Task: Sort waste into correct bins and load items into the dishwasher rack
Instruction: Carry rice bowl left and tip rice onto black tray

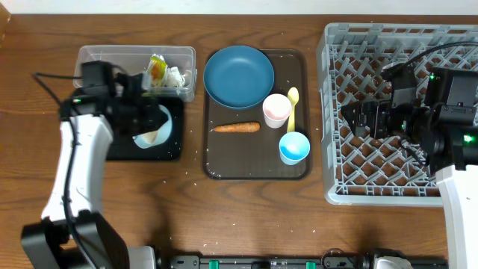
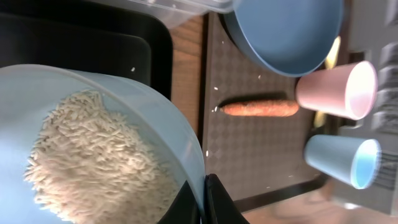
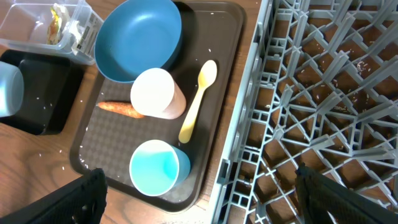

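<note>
My left gripper [image 1: 153, 123] is shut on the rim of the small pale blue bowl [image 2: 168, 124] and holds it tilted over the black tray [image 1: 168, 149]. White rice [image 2: 93, 162] fills the bowl. The wrapper [image 1: 159, 71] lies in the clear tub [image 1: 112, 56]. On the brown serving tray [image 1: 258, 168] are the dark blue bowl [image 1: 239, 75], pink-and-white cup [image 1: 276, 110], yellow spoon [image 1: 293, 104], carrot [image 1: 236, 128] and light blue cup [image 1: 294, 147]. My right gripper [image 1: 358, 119] is open and empty above the left edge of the grey rack [image 1: 396, 190].
A few loose rice grains dot the serving tray [image 3: 87, 143] and the wooden table. The rack [image 3: 311, 93] holds nothing. The clear tub stands right behind the black tray, close to the dark blue bowl [image 3: 140, 37].
</note>
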Controlling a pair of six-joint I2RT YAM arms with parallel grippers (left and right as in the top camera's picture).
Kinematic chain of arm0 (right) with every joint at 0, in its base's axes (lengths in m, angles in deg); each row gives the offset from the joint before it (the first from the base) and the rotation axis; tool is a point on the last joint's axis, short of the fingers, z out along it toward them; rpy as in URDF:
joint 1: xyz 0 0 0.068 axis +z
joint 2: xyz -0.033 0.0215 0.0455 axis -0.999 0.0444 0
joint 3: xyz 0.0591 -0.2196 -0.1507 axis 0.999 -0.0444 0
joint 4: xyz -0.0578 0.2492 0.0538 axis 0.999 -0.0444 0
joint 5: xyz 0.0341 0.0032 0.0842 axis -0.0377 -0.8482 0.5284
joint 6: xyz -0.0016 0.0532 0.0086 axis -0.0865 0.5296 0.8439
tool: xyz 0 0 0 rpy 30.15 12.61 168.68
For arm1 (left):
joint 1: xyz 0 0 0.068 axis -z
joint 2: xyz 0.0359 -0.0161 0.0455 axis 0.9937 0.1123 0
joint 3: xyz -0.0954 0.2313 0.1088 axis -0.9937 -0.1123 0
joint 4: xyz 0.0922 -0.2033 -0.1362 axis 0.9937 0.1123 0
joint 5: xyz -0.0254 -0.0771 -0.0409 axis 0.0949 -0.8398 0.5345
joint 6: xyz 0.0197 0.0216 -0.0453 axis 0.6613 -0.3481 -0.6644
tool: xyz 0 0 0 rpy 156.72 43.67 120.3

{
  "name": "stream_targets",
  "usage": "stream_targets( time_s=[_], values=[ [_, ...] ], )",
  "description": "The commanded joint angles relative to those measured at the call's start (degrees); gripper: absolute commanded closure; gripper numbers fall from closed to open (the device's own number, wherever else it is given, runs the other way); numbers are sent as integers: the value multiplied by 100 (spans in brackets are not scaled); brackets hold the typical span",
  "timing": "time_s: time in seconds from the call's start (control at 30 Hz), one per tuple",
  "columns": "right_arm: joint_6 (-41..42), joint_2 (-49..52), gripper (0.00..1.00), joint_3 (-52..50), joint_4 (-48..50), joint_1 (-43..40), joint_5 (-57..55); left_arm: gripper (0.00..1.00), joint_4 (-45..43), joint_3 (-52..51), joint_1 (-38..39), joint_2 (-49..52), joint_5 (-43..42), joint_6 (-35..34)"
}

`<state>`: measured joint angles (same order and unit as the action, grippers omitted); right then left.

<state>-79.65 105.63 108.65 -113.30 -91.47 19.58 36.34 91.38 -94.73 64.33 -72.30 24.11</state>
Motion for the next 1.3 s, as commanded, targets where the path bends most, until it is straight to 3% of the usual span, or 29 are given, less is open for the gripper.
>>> stream_targets(
  time_s=[0.0,0.27,0.7,1.03,1.27],
  values=[
    [-72,-31,5,87,-4,-35,4,94,11,92,-551,313,-1414,487],
    [-72,-31,5,87,-4,-35,4,94,-74,92,-1338,1226,-3117,1001],
    [-72,-31,5,87,-28,-35,4,94,26,55,-2116,1635,-4942,940],
    [-72,-31,5,87,-31,-35,4,94,271,55,-2229,1635,-5598,911],
    [-72,-31,5,87,-28,-35,4,94,229,55,-2396,1648,-5598,833]
  ],
)
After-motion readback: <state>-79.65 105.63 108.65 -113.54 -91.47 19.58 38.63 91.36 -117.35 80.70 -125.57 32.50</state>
